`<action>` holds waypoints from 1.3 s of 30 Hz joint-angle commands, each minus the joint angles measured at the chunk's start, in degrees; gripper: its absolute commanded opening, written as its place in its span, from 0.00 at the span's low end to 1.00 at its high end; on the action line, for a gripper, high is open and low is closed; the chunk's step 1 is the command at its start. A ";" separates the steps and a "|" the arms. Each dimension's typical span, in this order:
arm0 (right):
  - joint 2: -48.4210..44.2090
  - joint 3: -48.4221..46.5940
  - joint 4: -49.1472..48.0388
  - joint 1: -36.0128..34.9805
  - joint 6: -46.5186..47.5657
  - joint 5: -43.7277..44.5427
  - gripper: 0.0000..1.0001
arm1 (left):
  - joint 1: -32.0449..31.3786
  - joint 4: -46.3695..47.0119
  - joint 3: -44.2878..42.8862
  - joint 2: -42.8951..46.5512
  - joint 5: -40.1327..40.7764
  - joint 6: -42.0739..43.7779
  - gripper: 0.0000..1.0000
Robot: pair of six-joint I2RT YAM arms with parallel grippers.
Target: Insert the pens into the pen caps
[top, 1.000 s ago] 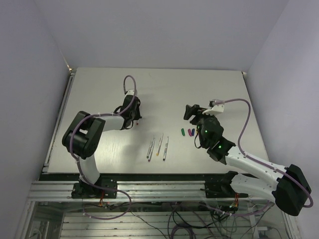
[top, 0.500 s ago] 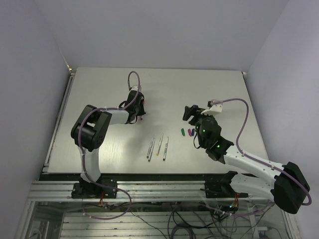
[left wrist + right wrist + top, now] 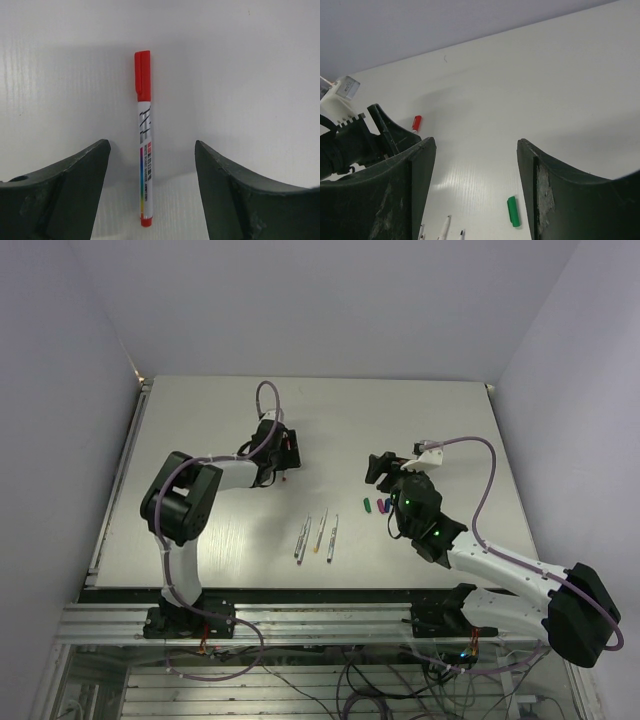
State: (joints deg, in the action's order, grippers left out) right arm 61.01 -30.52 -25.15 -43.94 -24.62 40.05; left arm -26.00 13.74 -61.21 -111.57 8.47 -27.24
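Note:
A white pen (image 3: 145, 150) with a red cap (image 3: 142, 79) pushed onto it lies flat on the table between the fingers of my open left gripper (image 3: 151, 146), touching neither finger. From above, the left gripper (image 3: 288, 452) is at the table's middle left. Four uncapped pens (image 3: 320, 536) lie side by side near the front. A green cap (image 3: 367, 505), a magenta cap (image 3: 379, 506) and a blue cap (image 3: 386, 506) lie in a row just in front of my open, empty right gripper (image 3: 380, 469). The right wrist view shows the green cap (image 3: 513, 211) and the red cap (image 3: 417, 122).
The white table (image 3: 430, 420) is bounded by grey walls at the back and on both sides. A metal rail (image 3: 300, 615) runs along the near edge by the arm bases. A purple cable (image 3: 480, 475) loops off the right arm.
My left gripper has opened and let go of the red-capped pen, which now rests on the table. It also shifted slightly right and back. The right gripper has barely moved.

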 commanded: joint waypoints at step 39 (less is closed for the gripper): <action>-9.91 10.39 7.93 0.57 -11.86 5.00 0.52 | -32.97 -17.68 26.30 31.46 21.26 -2.92 0.67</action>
State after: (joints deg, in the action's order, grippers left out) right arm 51.72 -20.86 -17.76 -43.55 -35.44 43.86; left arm -57.17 -5.48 -34.11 -78.06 26.96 -29.63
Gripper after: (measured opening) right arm 0.521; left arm 0.680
